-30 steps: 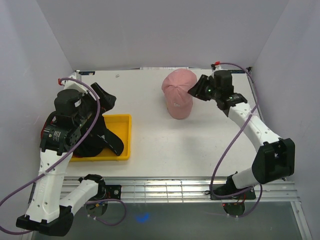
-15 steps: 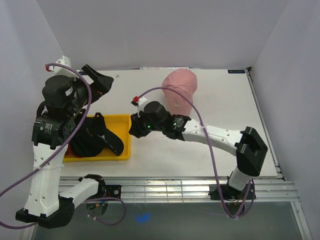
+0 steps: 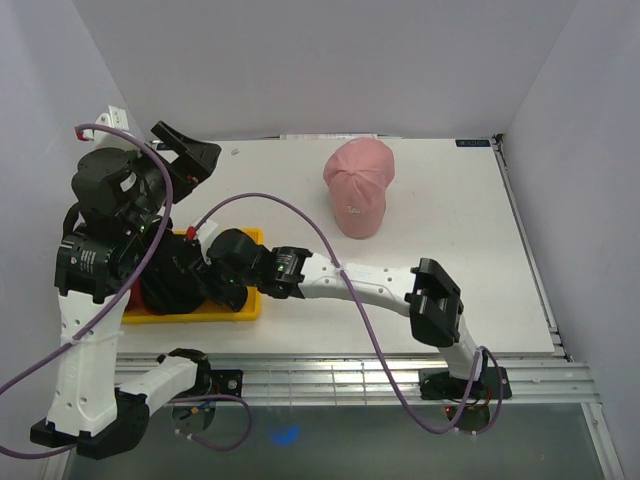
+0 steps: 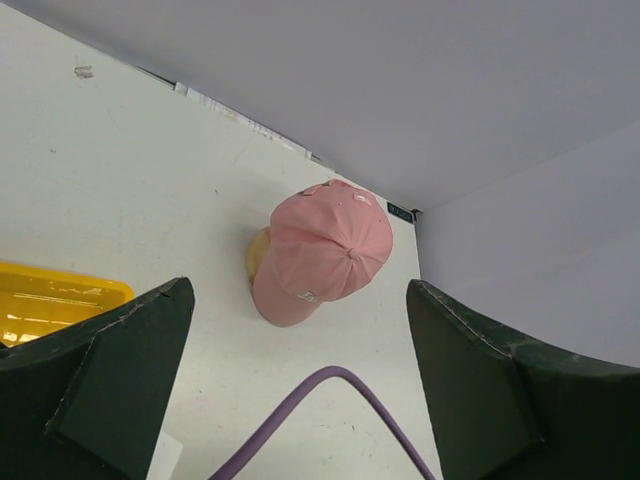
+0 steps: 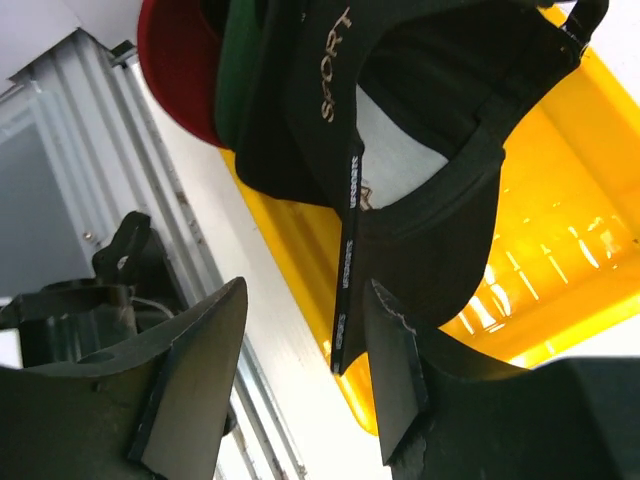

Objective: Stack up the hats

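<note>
Right gripper (image 5: 306,285), positioned at the tray (image 5: 540,200): the fingers are seen apart, and the thin brim edge of a black cap (image 5: 430,250) stands in the gap, close to one finger and clear of the other, so nothing is clamped. Beyond the fingertips the cap's dark underside and the word "SPORT" are shown. Past it a green cap (image 5: 235,70) and a red cap (image 5: 165,55) lie against it, each cut off by the frame, so only slivers are seen and no emblem can be read. Whether a second black cap lies among them cannot be told. From above, the tray's contents are largely hidden under both arms. Left gripper (image 4: 298,285), held high over the table (image 4: 150,180): the jaws are spread wide and hold nothing. Ahead of it and well below, framed between the fingers, a pink cap (image 4: 320,255) is set crown-up on another cap (image 4: 257,265), of which only a pale sliver is exposed. A purple cable (image 4: 320,390) crosses the near foreground, and a tray corner is seen to one side.
</note>
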Controlling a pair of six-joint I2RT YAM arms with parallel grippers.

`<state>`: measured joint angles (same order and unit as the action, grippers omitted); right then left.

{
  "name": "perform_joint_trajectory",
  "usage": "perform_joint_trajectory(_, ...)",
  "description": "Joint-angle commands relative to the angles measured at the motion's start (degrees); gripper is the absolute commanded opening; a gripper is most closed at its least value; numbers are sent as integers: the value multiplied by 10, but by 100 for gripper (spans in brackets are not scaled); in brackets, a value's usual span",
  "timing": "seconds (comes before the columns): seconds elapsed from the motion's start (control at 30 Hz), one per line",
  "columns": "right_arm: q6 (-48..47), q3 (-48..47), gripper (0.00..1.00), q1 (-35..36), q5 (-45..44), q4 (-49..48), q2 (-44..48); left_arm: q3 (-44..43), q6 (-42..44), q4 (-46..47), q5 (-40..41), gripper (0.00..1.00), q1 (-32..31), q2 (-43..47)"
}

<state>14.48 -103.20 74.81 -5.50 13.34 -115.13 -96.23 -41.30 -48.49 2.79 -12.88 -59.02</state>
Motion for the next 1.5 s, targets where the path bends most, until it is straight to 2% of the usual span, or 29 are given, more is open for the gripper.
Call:
perform_joint_trajectory(0.0,-30,-64,57,0,-57,48,-41,5,-2,-3,2,98,-1,12)
perform_joint_trajectory(0.2,-43,-104,57,0,-64,70,-85,7,2,-2,6,98,-2,15)
perform_joint_trajectory(0.43,-38,-90,56,0,-39,64,-108,18,2,6,8,98,-1,17)
perform_joint_trajectory(0.63,-25,-86,35,-1,-30,63,-111,38,3,10,13,98,-1,24)
perform_joint_trajectory(0.67,-22,-85,25,-3,-29,63,-107,41,3,11,14,98,-1,26)
perform_joint_trajectory(0.77,7,-78,8,-14,-6,64,-87,43,10,11,27,98,-1,29)
perform_joint_trajectory(0.93,46,-55,8,-27,28,43,-27,44,36,5,114,98,-1,25)
perform_joint_trajectory(1.2,130,-6,8,-71,95,-1,67,49,45,22,169,98,-2,29)
perform_joint_trajectory(1.3,175,25,8,-100,113,-30,111,46,50,23,195,98,-2,30)
perform_joint_trajectory(1.47,260,133,8,-183,170,-116,197,8,46,20,204,98,-1,22)
